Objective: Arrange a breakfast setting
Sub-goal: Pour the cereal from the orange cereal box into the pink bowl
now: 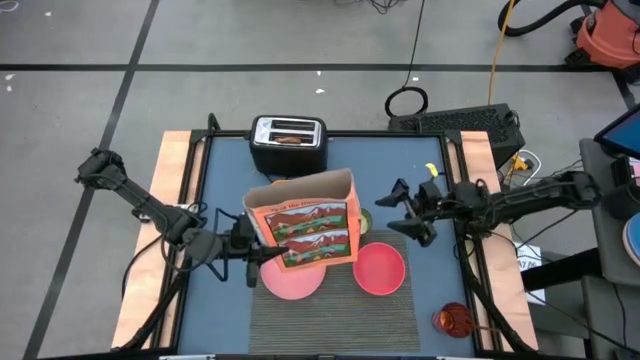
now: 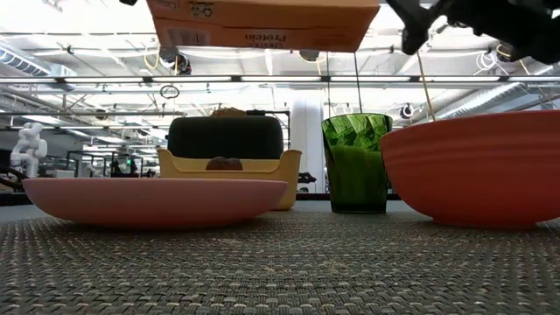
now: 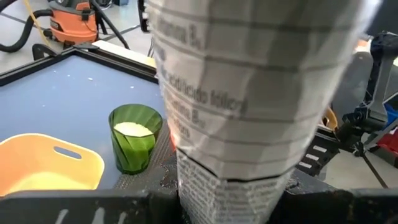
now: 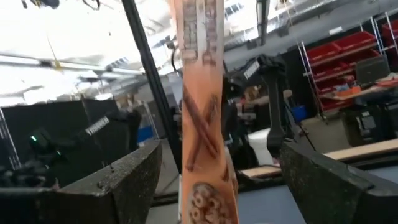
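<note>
cardboard of the orange-red cereal box [image 1: 305,232] looked light and crushable; left gripper [image 1: 247,250] pinched its side, right gripper [image 1: 412,212] hung spread nearby.

Both arms are black and slender, built of jointed tubular links with thin black cables running along them. Behind the jaws, each wrist is a blocky dark housing. The right gripper [image 4: 214,180] has thick, matte-black fingers [image 4: 124,183] with a rough, speckled surface.

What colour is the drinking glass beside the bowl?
Green, with a ribbed pattern; the glass shows best in the low view.
</note>
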Tool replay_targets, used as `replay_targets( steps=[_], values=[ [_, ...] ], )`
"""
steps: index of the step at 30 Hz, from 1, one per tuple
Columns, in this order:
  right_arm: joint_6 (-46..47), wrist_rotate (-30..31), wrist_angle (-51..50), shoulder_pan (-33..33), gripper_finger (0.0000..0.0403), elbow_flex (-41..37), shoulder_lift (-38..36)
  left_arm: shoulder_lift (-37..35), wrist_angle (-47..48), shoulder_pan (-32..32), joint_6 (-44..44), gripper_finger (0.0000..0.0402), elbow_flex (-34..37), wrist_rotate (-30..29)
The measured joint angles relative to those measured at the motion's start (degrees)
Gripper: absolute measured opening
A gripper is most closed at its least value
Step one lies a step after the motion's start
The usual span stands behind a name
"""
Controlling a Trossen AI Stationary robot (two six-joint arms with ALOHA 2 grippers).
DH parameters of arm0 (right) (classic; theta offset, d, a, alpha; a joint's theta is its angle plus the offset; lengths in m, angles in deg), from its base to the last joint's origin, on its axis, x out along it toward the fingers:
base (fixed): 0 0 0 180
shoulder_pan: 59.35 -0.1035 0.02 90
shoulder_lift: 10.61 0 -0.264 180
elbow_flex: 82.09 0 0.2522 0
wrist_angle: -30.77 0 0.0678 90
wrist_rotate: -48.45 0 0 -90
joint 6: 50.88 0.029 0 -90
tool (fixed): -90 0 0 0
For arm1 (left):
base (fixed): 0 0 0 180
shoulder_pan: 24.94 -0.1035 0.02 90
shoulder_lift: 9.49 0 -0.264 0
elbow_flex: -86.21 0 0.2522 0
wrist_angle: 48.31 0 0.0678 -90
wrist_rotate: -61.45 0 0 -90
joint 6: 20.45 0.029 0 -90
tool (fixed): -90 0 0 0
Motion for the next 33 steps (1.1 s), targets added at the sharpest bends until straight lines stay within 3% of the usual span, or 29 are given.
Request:
replay_targets(
  steps=[9, 21, 27, 33],
  values=[
    [-5.03, 2.12, 0.29, -2.65, 0.0311, 7.38, 11.26, 0.02, 0.18, -0.66, 0.20, 0.0113, 0.00, 0.02],
    [-4.97, 2.17, 0.29, -3.28, 0.0308, 15.59, 21.06, 0.02, 0.31, -0.66, 0.24, 0.0113, 0.00, 0.02],
    [-4.88, 1.94, 0.21, -3.28, 0.0275, 17.61, 24.24, 0.04, 0.29, -0.66, 0.37, 0.0113, 0.00, 0.02],
    [-4.86, 1.70, 0.58, -3.28, 0.0218, 18.21, 26.16, 0.04, 0.43, -0.66, 0.35, 0.0113, 0.00, -0.06]
  ],
)
